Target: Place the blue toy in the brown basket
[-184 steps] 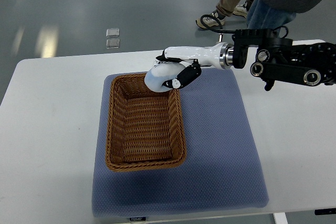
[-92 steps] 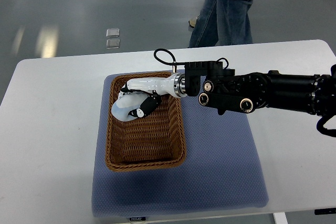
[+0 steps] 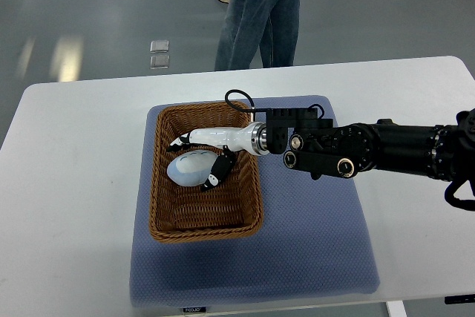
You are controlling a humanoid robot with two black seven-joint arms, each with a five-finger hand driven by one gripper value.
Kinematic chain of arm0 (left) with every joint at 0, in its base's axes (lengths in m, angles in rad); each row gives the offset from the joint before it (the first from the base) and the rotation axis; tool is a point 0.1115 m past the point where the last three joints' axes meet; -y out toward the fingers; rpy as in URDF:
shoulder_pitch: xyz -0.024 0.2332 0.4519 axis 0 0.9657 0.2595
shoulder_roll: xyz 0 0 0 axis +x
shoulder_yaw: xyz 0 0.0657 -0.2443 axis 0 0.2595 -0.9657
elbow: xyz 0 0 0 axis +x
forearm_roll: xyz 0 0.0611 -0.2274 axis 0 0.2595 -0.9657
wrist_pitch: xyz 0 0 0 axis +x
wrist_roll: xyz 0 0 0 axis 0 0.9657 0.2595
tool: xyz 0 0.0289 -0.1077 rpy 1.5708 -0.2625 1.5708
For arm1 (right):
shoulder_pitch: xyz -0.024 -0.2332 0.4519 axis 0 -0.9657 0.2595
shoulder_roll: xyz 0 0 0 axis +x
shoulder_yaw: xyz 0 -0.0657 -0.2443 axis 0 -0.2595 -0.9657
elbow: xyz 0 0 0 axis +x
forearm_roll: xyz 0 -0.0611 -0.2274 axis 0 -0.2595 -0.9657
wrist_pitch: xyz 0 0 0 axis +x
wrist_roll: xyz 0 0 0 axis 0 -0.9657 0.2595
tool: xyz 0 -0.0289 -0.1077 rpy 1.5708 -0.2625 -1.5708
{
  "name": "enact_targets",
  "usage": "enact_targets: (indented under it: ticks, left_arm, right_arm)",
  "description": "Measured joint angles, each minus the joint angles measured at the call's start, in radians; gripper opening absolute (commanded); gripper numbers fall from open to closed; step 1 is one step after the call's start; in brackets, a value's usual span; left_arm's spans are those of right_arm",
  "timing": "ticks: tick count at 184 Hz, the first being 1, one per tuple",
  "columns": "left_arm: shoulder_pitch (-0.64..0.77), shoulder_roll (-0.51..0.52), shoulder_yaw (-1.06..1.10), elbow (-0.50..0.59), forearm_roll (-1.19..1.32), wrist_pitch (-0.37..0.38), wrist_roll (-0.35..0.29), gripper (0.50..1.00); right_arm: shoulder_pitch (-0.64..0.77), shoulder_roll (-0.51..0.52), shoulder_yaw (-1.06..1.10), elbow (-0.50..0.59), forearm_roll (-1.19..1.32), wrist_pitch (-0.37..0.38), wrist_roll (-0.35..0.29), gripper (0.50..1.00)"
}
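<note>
A pale blue egg-shaped toy (image 3: 185, 171) lies on the floor of the brown wicker basket (image 3: 160, 213), in its far half. My right hand (image 3: 197, 160) reaches into the basket from the right on a white forearm and black arm. Its fingers (image 3: 217, 171) are spread over and beside the toy, with one fingertip just beyond the toy's far side. The hand looks loosened from the toy rather than clamped on it. The basket stands on a blue-grey mat (image 3: 312, 235) on the white table (image 3: 67, 183).
A person in jeans (image 3: 256, 16) stands just past the table's far edge, above the basket. The black right arm (image 3: 371, 150) stretches across the mat's right half. Bare table lies left of the mat.
The right hand carried the toy from the basket's far right rim into the basket, lowered it to the floor and spread its fingers. The person behind the table walked leftward.
</note>
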Motion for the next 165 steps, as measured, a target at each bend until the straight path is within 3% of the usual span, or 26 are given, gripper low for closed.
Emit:
enact_targets:
  ticks: [40, 90, 121, 165]
  left_arm:
    - [0.0, 0.0, -0.001, 0.0, 0.0, 0.0, 0.0, 1.0]
    - [0.0, 0.0, 0.001, 0.0, 0.0, 0.0, 0.0, 1.0]
    - [0.0, 0.0, 0.001, 0.0, 0.0, 0.0, 0.0, 1.0]
    - [0.0, 0.0, 0.001, 0.0, 0.0, 0.0, 0.0, 1.0]
  right_arm:
    - [0.038, -0.06, 0.094, 0.023, 0.013, 0.026, 0.002, 0.901]
    - [0.031, -0.264, 0.393, 0.058, 0.119, 0.155, 0.001, 0.901]
    - [-0.138, -0.331, 0.669, 0.057, 0.249, 0.174, -0.002, 0.907]
    - [-0.421, -0.295, 0.974, 0.034, 0.483, 0.173, 0.001, 0.911]
